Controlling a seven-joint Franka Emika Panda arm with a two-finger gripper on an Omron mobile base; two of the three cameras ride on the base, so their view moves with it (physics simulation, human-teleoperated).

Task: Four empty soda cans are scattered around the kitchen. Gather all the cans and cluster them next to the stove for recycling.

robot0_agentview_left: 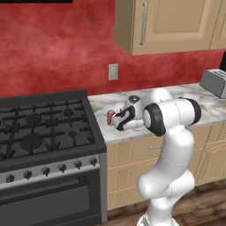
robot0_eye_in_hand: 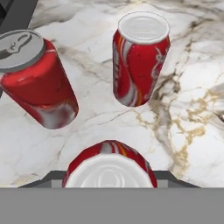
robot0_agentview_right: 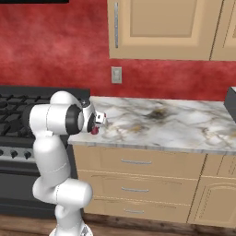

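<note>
Hand view showed the gripper closed about a red can, its silver top just ahead of the fingers and the jaws narrowed to the can's width. Beyond it on the marble counter stood two more red cans, one ahead and to the left, one ahead and slightly right, both beside the stove. The held can was best lowered straight into the bare gap before them, set upright, and released only once seated, clear of both neighbours.
</note>
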